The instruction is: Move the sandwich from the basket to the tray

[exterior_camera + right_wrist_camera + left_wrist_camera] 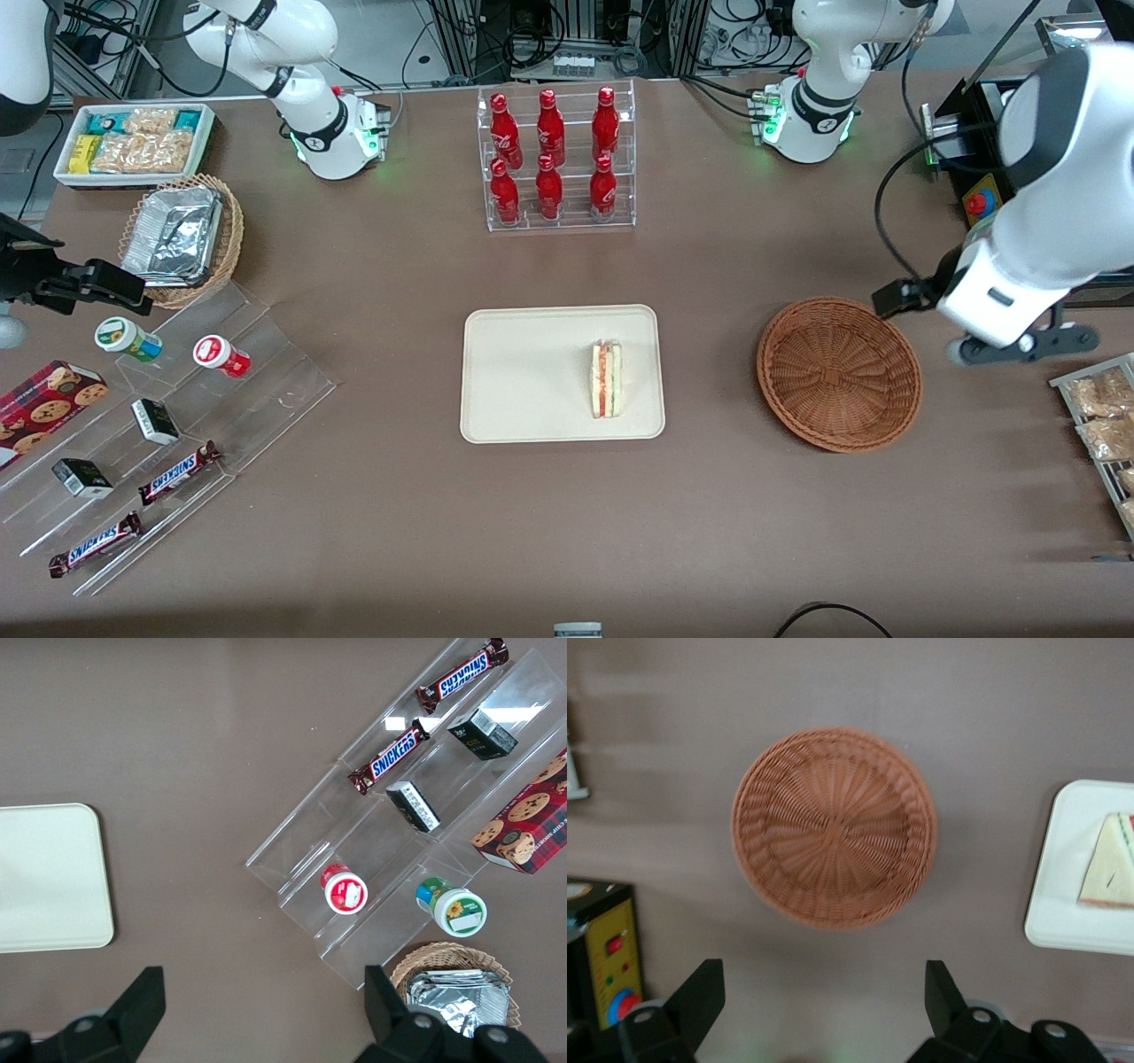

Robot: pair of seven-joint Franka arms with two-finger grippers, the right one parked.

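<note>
Sandwich [607, 379] lies on the cream tray [523, 372], near the edge closest to the wicker basket [838, 373].

The basket sits bare on the brown table [709, 532], well apart from the tray toward the working arm's end. The left gripper [824, 997] hangs above the table just beside the basket, fingers [700, 992] spread wide, holding nothing.

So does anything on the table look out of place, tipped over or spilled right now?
Nothing stands out. The sandwich lies on the tray, near the edge closest to the basket, which is upright with nothing in it. The gripper hangs open above the table beside the basket, holding nothing.
</note>
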